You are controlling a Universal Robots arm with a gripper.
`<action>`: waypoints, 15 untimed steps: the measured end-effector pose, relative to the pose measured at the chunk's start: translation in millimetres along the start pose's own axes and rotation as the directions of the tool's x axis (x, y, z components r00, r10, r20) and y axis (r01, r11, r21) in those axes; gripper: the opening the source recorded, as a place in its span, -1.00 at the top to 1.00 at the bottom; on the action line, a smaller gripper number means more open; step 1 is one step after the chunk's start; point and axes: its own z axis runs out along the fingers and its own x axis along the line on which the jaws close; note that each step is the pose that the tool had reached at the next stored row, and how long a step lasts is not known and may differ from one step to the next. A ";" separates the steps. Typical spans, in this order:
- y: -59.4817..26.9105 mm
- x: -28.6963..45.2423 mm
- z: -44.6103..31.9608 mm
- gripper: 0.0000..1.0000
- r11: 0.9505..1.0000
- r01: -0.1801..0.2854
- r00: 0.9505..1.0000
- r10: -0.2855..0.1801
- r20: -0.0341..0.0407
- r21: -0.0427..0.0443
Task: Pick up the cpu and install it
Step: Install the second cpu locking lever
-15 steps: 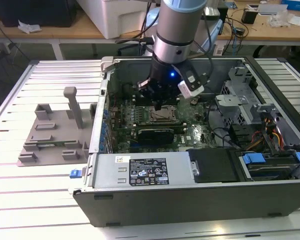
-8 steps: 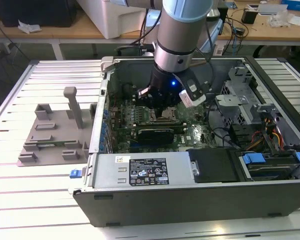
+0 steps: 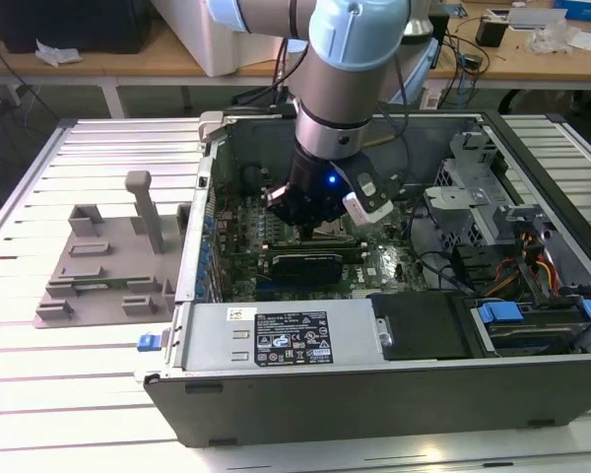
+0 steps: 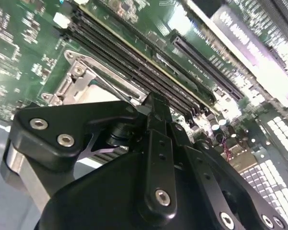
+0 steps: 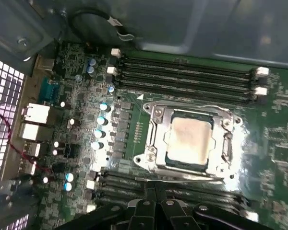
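- The cpu (image 5: 188, 139), a flat square chip with a dull silvery metal top, is lying seated inside the bright metal socket frame (image 5: 156, 139) on the green motherboard (image 5: 86, 72).
- The gripper (image 3: 315, 225) is hovering low inside the open computer case (image 3: 374, 389), just above the socket area; its black fingers are closed.
- Judged light, rigid and fragile underneath, the chip is best handled by its opposite edges.
- Long black memory slots (image 5: 182, 76) are flanking the frame.
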 end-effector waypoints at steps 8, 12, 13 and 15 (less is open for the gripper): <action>2.8 1.1 12.8 0.79 1.000 0.001 1.000 -0.001 0.000 0.001; 10.8 0.2 16.4 0.79 1.000 0.005 1.000 -0.005 0.000 0.000; 12.0 0.4 16.7 0.79 1.000 0.006 1.000 -0.006 -0.001 0.001; 11.9 2.4 18.2 0.79 1.000 0.007 1.000 -0.007 -0.001 0.001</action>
